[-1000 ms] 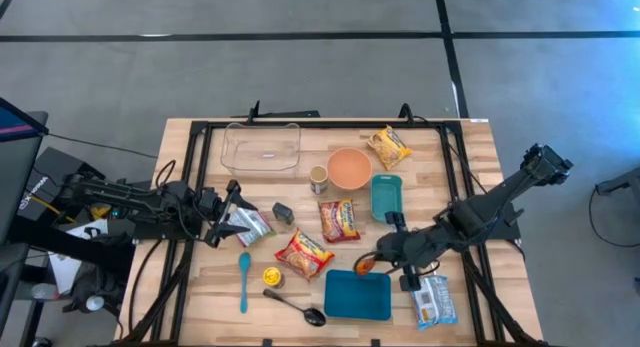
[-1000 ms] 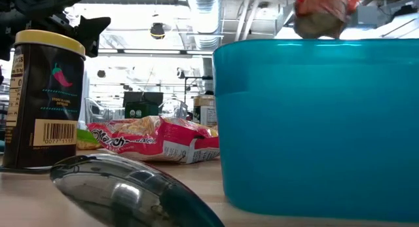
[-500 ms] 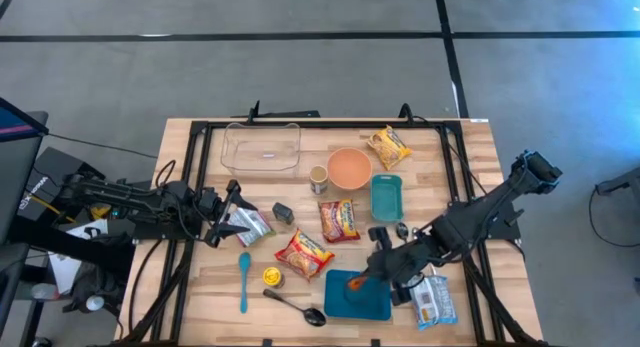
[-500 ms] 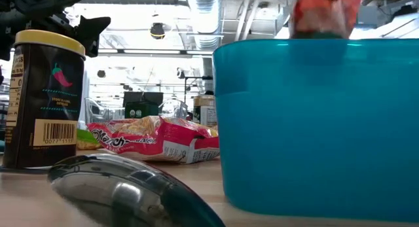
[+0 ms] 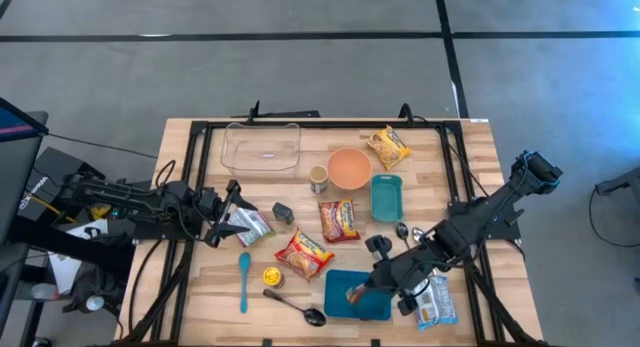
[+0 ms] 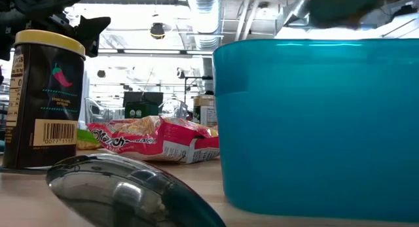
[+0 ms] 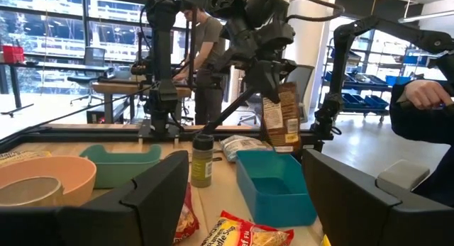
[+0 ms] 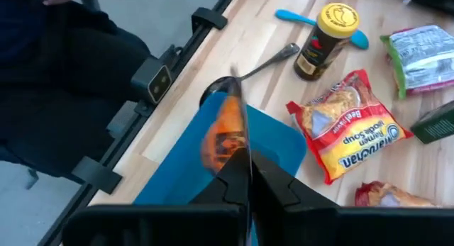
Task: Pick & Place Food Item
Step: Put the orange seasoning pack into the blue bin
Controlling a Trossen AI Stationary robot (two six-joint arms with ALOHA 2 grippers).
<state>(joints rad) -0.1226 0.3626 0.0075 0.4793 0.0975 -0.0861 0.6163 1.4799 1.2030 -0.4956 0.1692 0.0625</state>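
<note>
My right gripper point(image 5: 366, 285) is shut on an orange-brown food packet point(image 5: 353, 291) and holds it over the blue container point(image 5: 338, 305) near the table's front edge. The left wrist view shows the packet point(image 7: 281, 120) hanging just above the container point(image 7: 273, 188). At the table's left, my left gripper point(image 5: 228, 219) stands open beside a silver-green packet point(image 5: 252, 225) that lies flat on the wood. Nothing is between its fingers point(image 7: 159, 186). My right gripper pinches the packet's upper edge point(image 8: 238, 148) between its two fingers. The fingers slant down from the table's right. The packet hangs upright below the fingers, seen edge-on in the right wrist view, clear of the container's floor point(image 8: 177, 176).
Left of the container lie a red noodle packet point(image 5: 303, 254), a yellow-lidded spice jar point(image 5: 271, 277), a black spoon point(image 5: 296, 307) and a blue spoon point(image 5: 243, 280). A white-blue packet point(image 5: 434, 301) lies to its right. Farther back are a teal dish point(image 5: 386, 198), an orange bowl point(image 5: 349, 168) and a clear container point(image 5: 262, 147).
My right gripper has carried the packet toward the table's near edge, from beside the blue container's far rim to over its inside. It has sunk a little and rolled its wrist. The packet has stayed hanging in the shut fingers.
</note>
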